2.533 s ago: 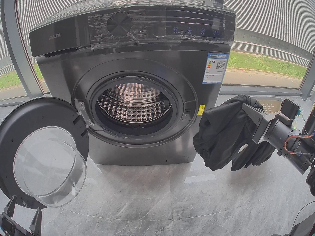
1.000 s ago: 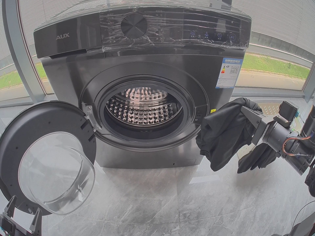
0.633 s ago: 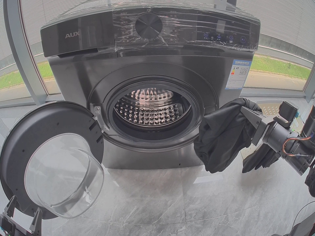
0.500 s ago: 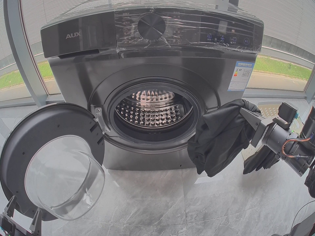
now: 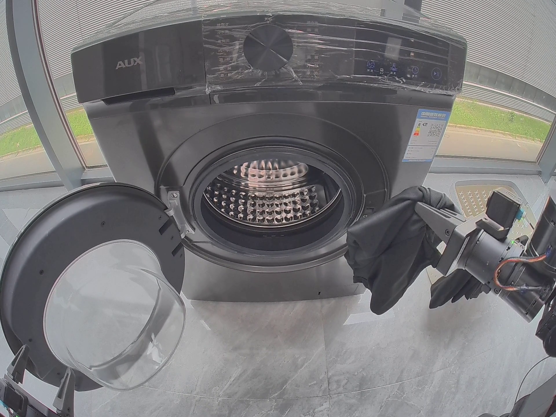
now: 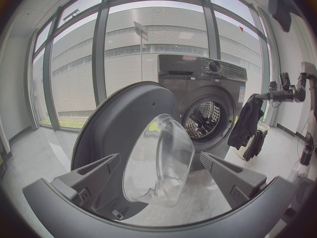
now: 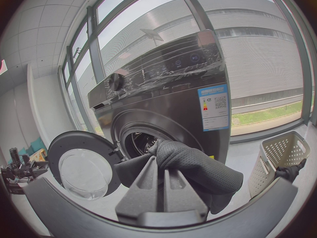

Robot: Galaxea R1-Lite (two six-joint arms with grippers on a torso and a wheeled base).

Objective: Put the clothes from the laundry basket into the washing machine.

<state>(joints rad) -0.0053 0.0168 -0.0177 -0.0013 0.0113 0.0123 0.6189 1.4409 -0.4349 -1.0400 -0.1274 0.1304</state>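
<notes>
The right hand (image 5: 420, 208) is shut tight on a black garment (image 5: 394, 244), its two fingers pressed together with the cloth bunched over their tips. The garment hangs clear of the floor (image 5: 324, 354), just beside the right side of the washing machine (image 5: 145, 123), at the height of the lower rim of its opening. The round door (image 5: 87, 244) is swung fully open to the left, baring the metal drum (image 5: 269, 195). Behind the right hand, near the window edge of the floor, stands the pale laundry basket (image 7: 284, 152), with another dark cloth (image 7: 290, 172) draped over its rim. The left hand (image 6: 159, 156) is low in front of the door, fingers spread wide and holding nothing
</notes>
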